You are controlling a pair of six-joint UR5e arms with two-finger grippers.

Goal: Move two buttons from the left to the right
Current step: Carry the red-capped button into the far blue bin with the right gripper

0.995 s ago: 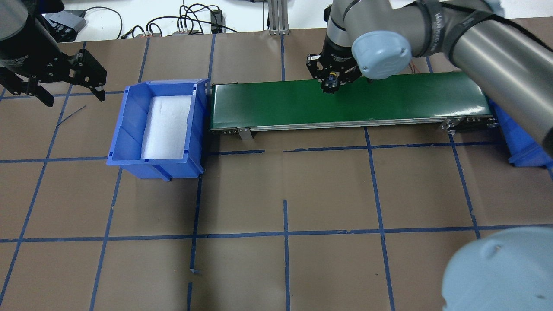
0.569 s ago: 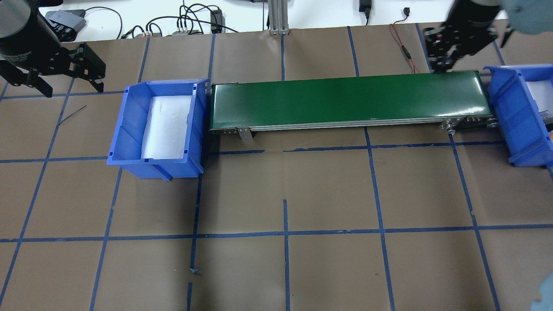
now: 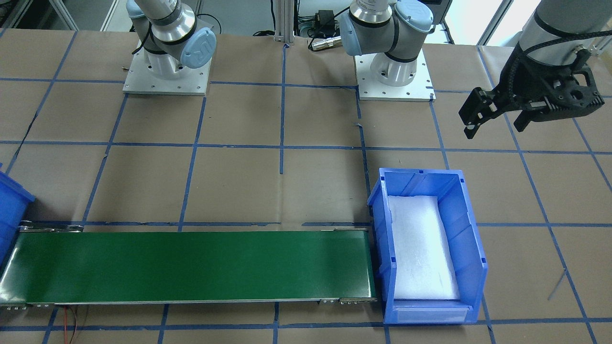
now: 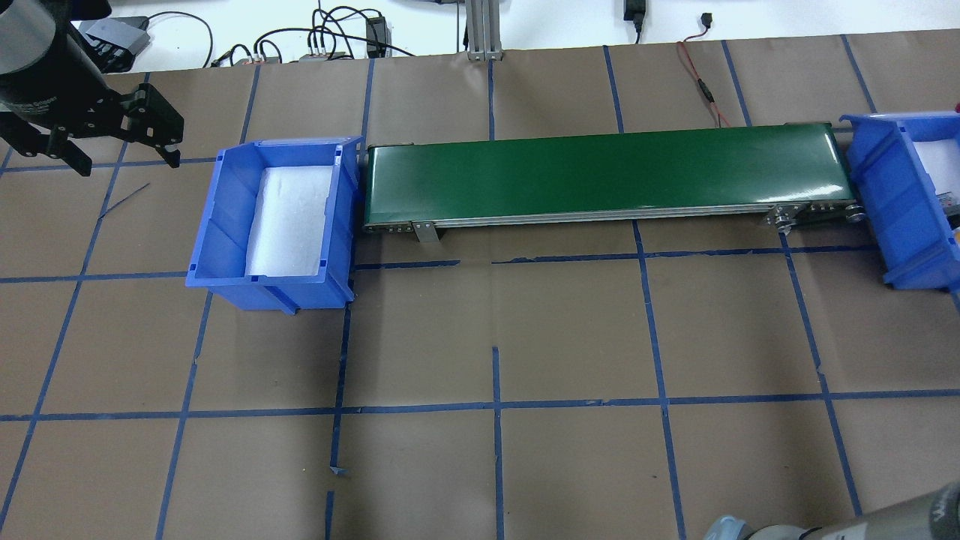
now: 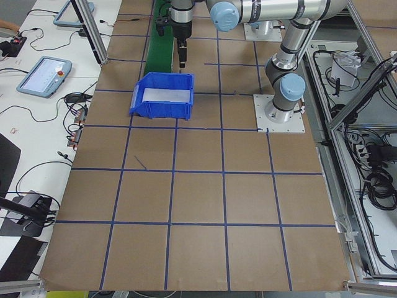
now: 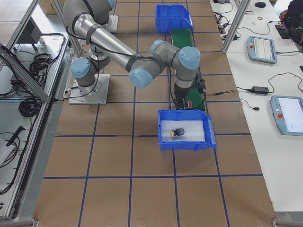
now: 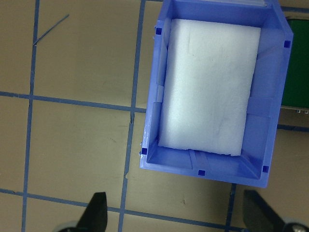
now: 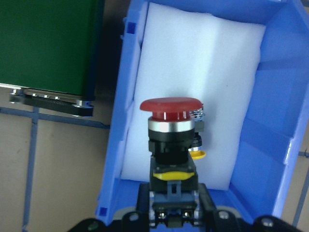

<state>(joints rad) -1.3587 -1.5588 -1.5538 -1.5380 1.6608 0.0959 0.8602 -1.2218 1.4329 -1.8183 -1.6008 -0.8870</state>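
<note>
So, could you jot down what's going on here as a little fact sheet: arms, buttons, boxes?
Left gripper: open, holding nothing, beside the left bin
Right gripper: shut on the red button, above the right bin
Yellow button: lying on the white foam in the right bin
Left bin: foam pad only, no button seen
Conveyor belt: green, between the bins, nothing on it
Progress: one button delivered, second not yet released

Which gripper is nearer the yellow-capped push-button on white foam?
Right. The right gripper hangs above the yellow-capped push-button in its blue bin; the left gripper hovers beside the other bin.
</note>
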